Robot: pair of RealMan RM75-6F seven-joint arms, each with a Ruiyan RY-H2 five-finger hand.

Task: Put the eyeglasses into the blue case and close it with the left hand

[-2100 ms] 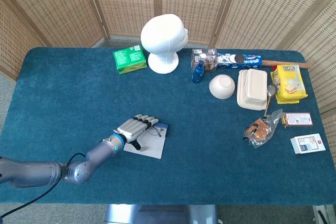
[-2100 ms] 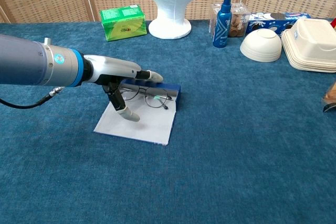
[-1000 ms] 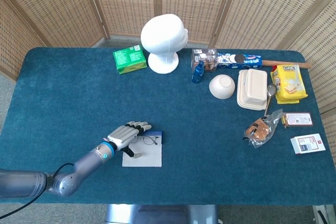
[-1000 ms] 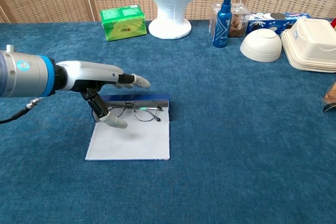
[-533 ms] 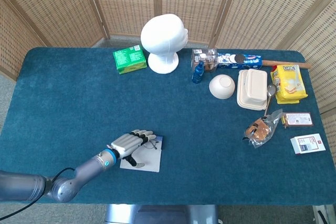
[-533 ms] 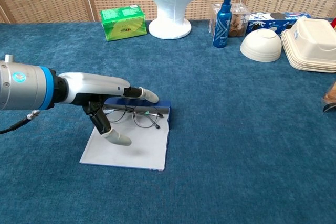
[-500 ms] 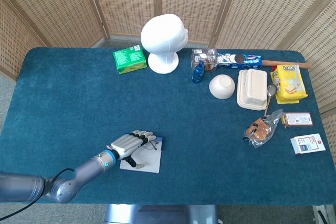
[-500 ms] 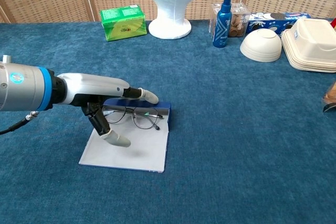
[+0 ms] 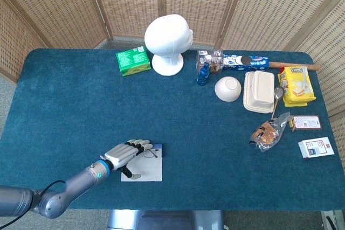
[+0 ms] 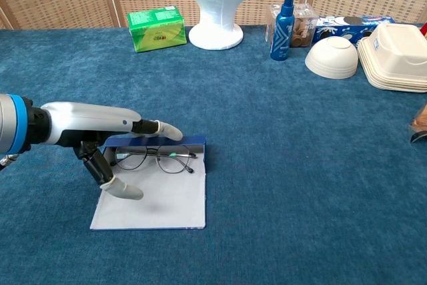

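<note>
The blue case [image 9: 146, 172] [image 10: 163, 199] lies open near the table's front edge, its white lining up and its blue wall at the far side. The thin-framed eyeglasses [image 9: 150, 153] [image 10: 157, 159] lie folded on the lining against that wall. My left hand [image 9: 124, 153] [image 10: 107, 127] reaches in from the left over the case's left part. Its fingers [image 10: 162, 129] stretch out flat above the blue wall and the glasses. The thumb points down and its tip hovers just above the white lining. It grips nothing. The right hand shows in neither view.
At the back stand a white foam head [image 9: 167, 43], a green box [image 9: 132, 60] and a blue bottle [image 9: 203, 74]. A white bowl [image 9: 228, 89], a clamshell box [image 9: 259, 91] and snack packets [image 9: 295, 85] fill the right side. The front table edge is close to the case.
The left hand has drawn back toward the front left, and the case with the glasses has slid along with it, turning slightly. The hand's pose is unchanged.
</note>
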